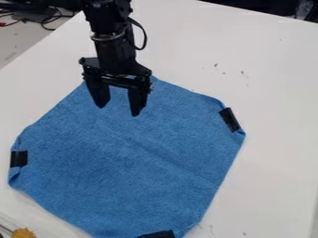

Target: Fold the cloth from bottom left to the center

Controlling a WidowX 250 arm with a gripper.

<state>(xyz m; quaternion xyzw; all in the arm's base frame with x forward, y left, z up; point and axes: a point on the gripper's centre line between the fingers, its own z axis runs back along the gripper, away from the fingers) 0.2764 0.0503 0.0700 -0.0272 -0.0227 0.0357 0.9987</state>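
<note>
You have the blue cloth (124, 162) spread on the white counter (267, 93), with the hand (118, 110) over its upper part, left of the middle in your view. Your hand points down, its two fingers well apart, and you have nothing gripped between them; the cloth lies below the gap. Whether the tips touch the fabric, you cannot tell. Most of the cloth spreads from the hand toward the bottom of your view, and more of it lies to the right than to the left.

Its outline is many-sided, with black patches at the left (19, 158), at the upper right (229, 119) and at the bottom (158, 234), where the view cuts it off. You see the counter run on broadly to the right of the cloth; at upper left its slanting edge is nearer, with cables (46, 21) beyond. A yellow thing (23, 233) sits at the lower left corner of your view, apart from the cloth.

The cloth gives you no clear long axis; a faint crease slants from its middle toward the lower right.
</note>
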